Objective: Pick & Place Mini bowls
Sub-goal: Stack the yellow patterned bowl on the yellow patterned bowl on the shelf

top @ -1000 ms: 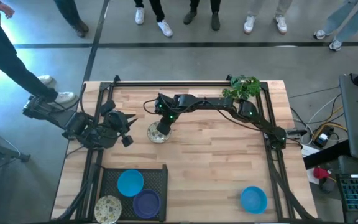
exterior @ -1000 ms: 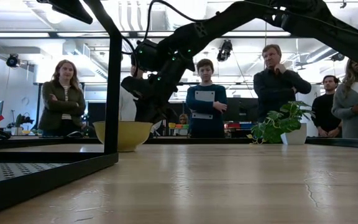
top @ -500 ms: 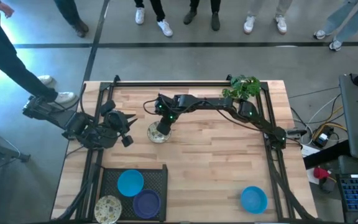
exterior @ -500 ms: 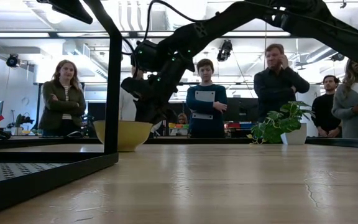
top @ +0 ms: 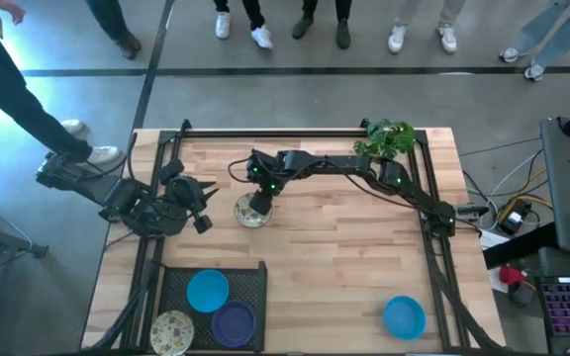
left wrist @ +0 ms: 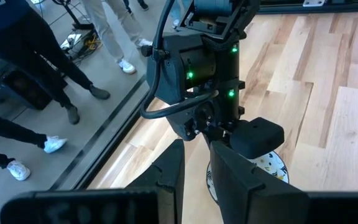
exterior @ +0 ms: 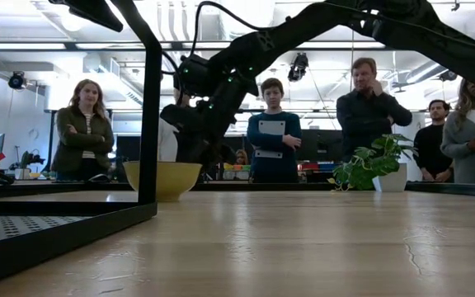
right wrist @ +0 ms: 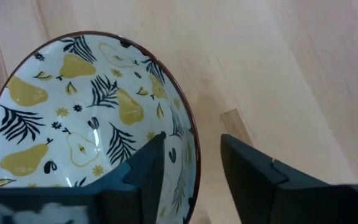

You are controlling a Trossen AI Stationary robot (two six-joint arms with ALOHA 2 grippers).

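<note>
Right tool (top: 256, 210) is sitting at the rim of the patterned bowl (top: 250, 213) near the middle-left of the tabletop (top: 344, 257), fingers (right wrist: 143, 167) straddling the rim: one inside the bowl, one outside. A gap is showing between them, so the tool is part open and no longer clamping anything.

Change over the last second: the right tool has started opening. In the high view the right arm and bowl are sitting where they were; in the low view the wrist is only shifting very slightly. Judgement: the right tool is letting go of the rim. The arm is not lifting.

Left tool (top: 198, 213) is waiting at the left edge of the tabletop, pointed toward the bowl, not touching it. In its wrist view its fingers (left wrist: 169, 171) are standing apart with nothing between them.

Bowl appearance: cream inside, printed with yellow pears and dark leaves, thin dark rim; outside is reading yellow in the low view (exterior: 162, 177). Upright, resting flat on the wood.

Other bowls: a blue bowl (top: 207, 291), a purple bowl (top: 234, 322) and a second patterned bowl (top: 172, 331) are lying on the black tray (top: 255, 277) at the front left. One more blue bowl (top: 404, 316) is sitting alone at the front right, well apart. Plant (top: 389, 138) at the back right, clear of the work.
</note>
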